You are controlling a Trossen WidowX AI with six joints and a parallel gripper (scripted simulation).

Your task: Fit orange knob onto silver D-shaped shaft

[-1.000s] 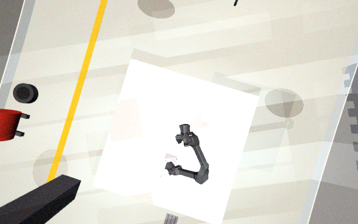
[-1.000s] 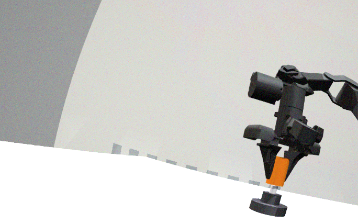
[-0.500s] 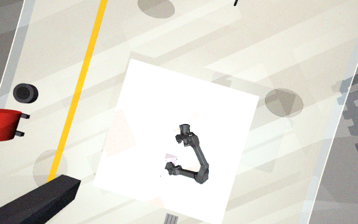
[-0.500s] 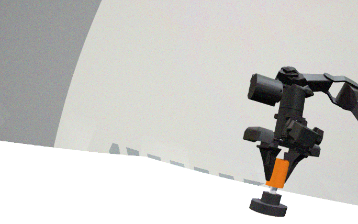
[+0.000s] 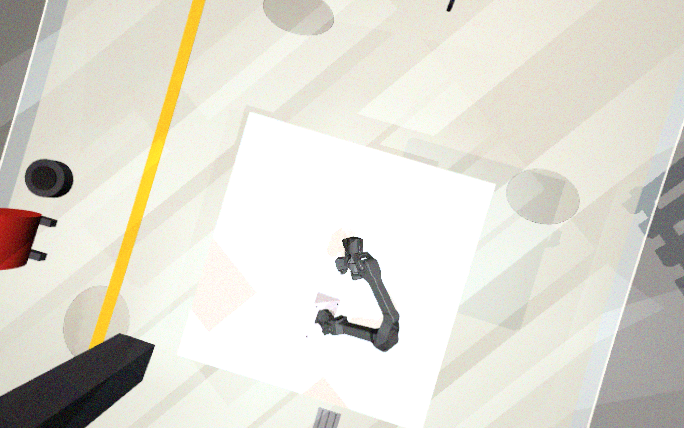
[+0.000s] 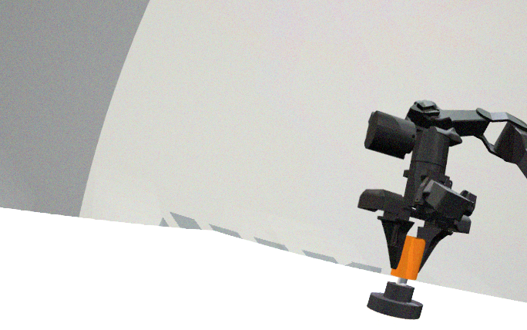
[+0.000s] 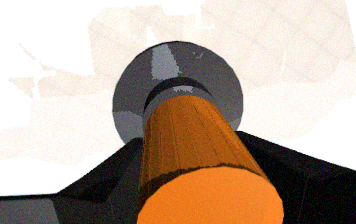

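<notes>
My gripper [image 6: 407, 268] is shut on the orange knob [image 6: 410, 257] [image 7: 192, 140], with one black finger on either side of it. The knob is close to upright, leaning slightly in the exterior view. Below it a short length of the silver shaft [image 6: 402, 281] shows between the knob's lower edge and the dark round pedestal [image 6: 394, 306] [image 7: 177, 57]. The knob's underside and hole are hidden, and so is the top of the shaft. A gap remains between knob and pedestal. In the top view the arm hides the knob and pedestal.
The arm stands over a white table top [image 5: 282, 201]. In the top view a yellow strip [image 5: 157, 146], a dark round object [image 5: 47, 178], a red object [image 5: 17, 238] and a black beam [image 5: 85, 376] lie to the left, away from the arm.
</notes>
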